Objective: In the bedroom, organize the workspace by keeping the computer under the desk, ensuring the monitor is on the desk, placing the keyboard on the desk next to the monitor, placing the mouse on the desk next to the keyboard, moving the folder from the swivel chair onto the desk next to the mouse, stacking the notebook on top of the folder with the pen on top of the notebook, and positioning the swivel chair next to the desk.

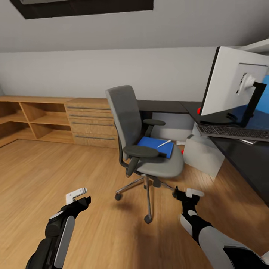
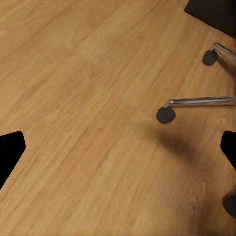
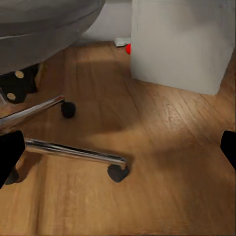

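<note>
Swivel chair [image 1: 144, 145] holds folder [image 1: 156, 146] and pen [image 1: 163, 143]; computer [image 1: 203, 154] just beside; both tools spread, empty.

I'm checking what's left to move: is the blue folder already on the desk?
No: in the head view the blue folder lies on the swivel chair seat, with the pen on it.

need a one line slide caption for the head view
Both grippers, left and right, low before the swivel chair, blue folder and pen on its seat.
</note>
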### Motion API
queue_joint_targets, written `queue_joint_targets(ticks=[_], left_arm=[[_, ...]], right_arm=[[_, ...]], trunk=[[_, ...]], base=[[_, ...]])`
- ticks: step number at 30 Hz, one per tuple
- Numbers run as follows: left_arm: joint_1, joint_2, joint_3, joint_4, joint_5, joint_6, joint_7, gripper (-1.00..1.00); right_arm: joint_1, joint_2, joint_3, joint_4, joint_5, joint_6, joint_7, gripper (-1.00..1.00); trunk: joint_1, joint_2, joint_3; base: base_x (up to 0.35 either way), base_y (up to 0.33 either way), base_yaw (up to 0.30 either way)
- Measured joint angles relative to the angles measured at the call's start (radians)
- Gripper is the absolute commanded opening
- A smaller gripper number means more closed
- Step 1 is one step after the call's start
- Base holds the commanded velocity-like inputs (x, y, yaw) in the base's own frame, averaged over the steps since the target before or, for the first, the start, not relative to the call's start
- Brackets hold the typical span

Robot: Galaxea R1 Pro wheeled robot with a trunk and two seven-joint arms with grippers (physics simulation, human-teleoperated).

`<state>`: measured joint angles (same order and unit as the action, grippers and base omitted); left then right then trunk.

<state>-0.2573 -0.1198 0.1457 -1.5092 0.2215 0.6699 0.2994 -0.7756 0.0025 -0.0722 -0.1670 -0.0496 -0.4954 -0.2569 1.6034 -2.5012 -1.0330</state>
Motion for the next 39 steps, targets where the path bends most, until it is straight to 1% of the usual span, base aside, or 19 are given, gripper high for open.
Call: queue_joint_targets(ticks=[2, 4, 5, 7, 10, 14, 17, 20, 21, 22, 24, 25, 27, 28, 29, 30, 31, 34, 39], left_arm=[[0.0, 0.0, 0.002, 0.0, 0.0, 0.0, 0.0, 1.0], [0.0, 0.0, 0.003, 0.0, 0.001, 0.0, 0.0, 1.0], [0.0, 0.001, 0.003, 0.0, 0.001, 0.0, 0.0, 1.0], [0.0, 0.001, 0.004, -0.001, 0.001, -0.001, 0.0, 1.0], [0.0, 0.001, 0.004, -0.002, 0.001, -0.001, 0.0, 1.0], [0.0, 0.001, 0.005, -0.002, 0.001, -0.001, 0.0, 1.0], [0.0, 0.001, 0.005, -0.002, 0.001, -0.001, 0.0, 1.0], [0.0, 0.001, 0.009, -0.021, 0.0, 0.0, 0.0, 1.0], [0.0, 0.004, 0.015, -0.024, 0.0, 0.0, 0.0, 1.0], [0.0, 0.008, 0.024, -0.025, 0.0, 0.0, 0.0, 1.0], [0.0, 0.016, 0.037, -0.027, 0.003, 0.0, 0.0, 1.0], [0.0, 0.017, 0.04, -0.028, 0.003, 0.0, 0.0, 1.0], [0.0, 0.019, 0.043, -0.028, 0.003, 0.0, 0.0, 1.0], [0.0, 0.019, 0.043, -0.028, 0.003, 0.0, 0.0, 1.0], [0.0, 0.02, 0.044, -0.028, 0.003, 0.0, 0.0, 1.0], [0.0, 0.02, 0.044, -0.028, 0.003, 0.0, 0.0, 1.0], [0.0, 0.019, 0.045, -0.027, 0.003, 0.0, 0.0, 1.0], [0.0, 0.019, 0.045, -0.027, 0.003, 0.0, 0.0, 1.0], [0.0, 0.019, 0.045, -0.027, 0.004, 0.0, 0.0, 1.0]], right_arm=[[0.0, -0.01, 0.0, 0.0, -0.069, -0.001, 0.003, 1.0], [0.0, -0.014, 0.003, 0.0, -0.129, -0.003, 0.005, 1.0], [0.0, -0.014, 0.003, 0.0, -0.141, -0.003, 0.006, 1.0], [0.0, -0.012, 0.004, 0.001, -0.195, -0.005, 0.008, 1.0], [-0.001, -0.004, 0.005, 0.0, -0.216, -0.006, 0.008, 1.0], [-0.001, 0.008, 0.004, -0.001, -0.227, -0.005, 0.008, 1.0], [-0.001, 0.011, 0.003, -0.003, -0.234, -0.004, 0.005, 1.0], [-0.002, 0.012, 0.003, -0.061, -0.246, -0.002, 0.004, 1.0], [-0.002, 0.014, 0.001, -0.077, -0.259, -0.002, 0.005, 1.0], [-0.002, 0.016, -0.002, -0.091, -0.281, 0.0, 0.006, 1.0], [-0.002, 0.019, -0.012, -0.132, -0.39, 0.008, 0.008, 1.0], [-0.002, 0.019, -0.016, -0.15, -0.457, 0.016, 0.009, 1.0], [-0.002, 0.018, -0.019, -0.165, -0.607, 0.045, 0.023, 1.0], [-0.002, 0.018, -0.018, -0.165, -0.64, 0.051, 0.031, 1.0], [-0.002, 0.017, -0.017, -0.164, -0.69, 0.06, 0.051, 1.0], [-0.002, 0.017, -0.016, -0.162, -0.722, 0.065, 0.076, 1.0], [-0.002, 0.017, -0.016, -0.161, -0.763, 0.07, 0.132, 1.0], [-0.002, 0.014, -0.017, -0.162, -0.776, 0.072, 0.153, 1.0], [-0.001, -0.001, -0.02, -0.164, -0.775, 0.072, 0.159, 1.0]], trunk=[[0.0, 0.0, 0.0], [0.0, 0.0, 0.0], [0.0, 0.0, 0.0], [0.0, 0.0, 0.0], [0.0, 0.0, 0.0], [0.0, 0.0, 0.0], [0.0, 0.0, 0.0], [0.0, 0.0, 0.0], [0.0, 0.0, 0.0], [0.0, 0.0, 0.0], [0.0, 0.0, 0.0], [0.0, 0.0, 0.0], [0.0, 0.0, 0.0], [0.0, 0.0, 0.0], [0.0, 0.0, 0.0], [0.0, 0.0, 0.0], [0.0, 0.0, 0.0], [0.0, 0.0, 0.0], [-0.001, 0.0, 0.0]], base=[[0.0, 0.0, -0.297], [0.0, 0.0, -0.297], [0.0, 0.0, -0.285], [0.0, 0.0, -0.144], [0.0, 0.0, -0.064], [0.0, 0.0, -0.02], [0.0, 0.0, -0.005], [0.0, 0.0, 0.0], [0.0, 0.0, 0.0], [0.0, 0.0, 0.0], [0.0, 0.0, 0.0], [0.0, 0.0, 0.0], [0.0, 0.0, 0.0], [0.0, 0.0, 0.0], [0.0, 0.0, 0.0], [0.0, 0.0, 0.0], [0.0, 0.0, 0.0], [0.064, 0.0, 0.0], [0.262, 0.0, 0.0]])
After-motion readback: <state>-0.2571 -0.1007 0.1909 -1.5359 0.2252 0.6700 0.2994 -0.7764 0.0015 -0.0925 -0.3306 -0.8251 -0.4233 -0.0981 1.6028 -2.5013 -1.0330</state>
